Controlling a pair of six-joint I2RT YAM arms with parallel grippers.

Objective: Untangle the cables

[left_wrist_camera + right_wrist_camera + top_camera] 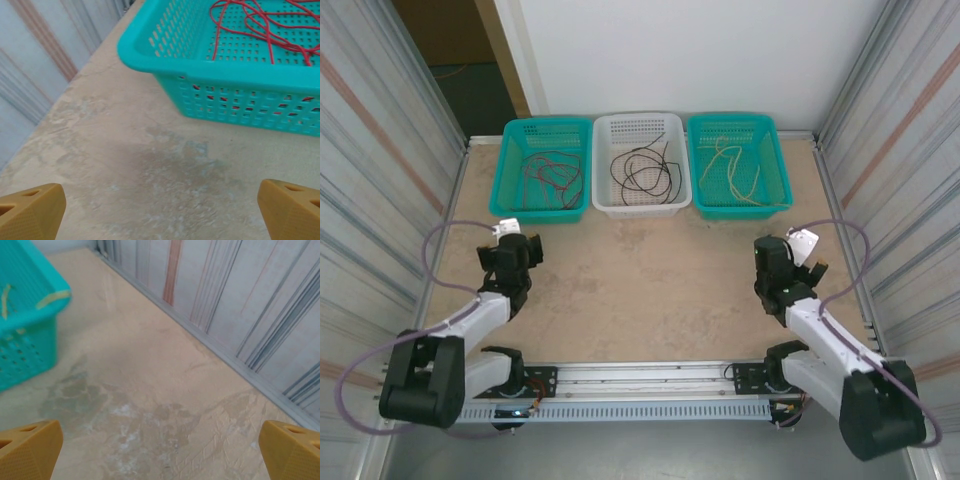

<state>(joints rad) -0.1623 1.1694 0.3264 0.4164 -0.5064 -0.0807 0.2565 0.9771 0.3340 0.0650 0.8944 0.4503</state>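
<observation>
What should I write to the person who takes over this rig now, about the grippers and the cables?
Left gripper: open, empty, over the table by the left teal basket.
Right gripper: open, empty, by the right teal basket.
Done: red cables in the left teal basket, black cables in the white basket, yellow cables in the right teal basket.
Left to do: seemingly nothing.

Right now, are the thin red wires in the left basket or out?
In: thin red wires lie looped on the perforated floor of the teal plastic basket.
</observation>
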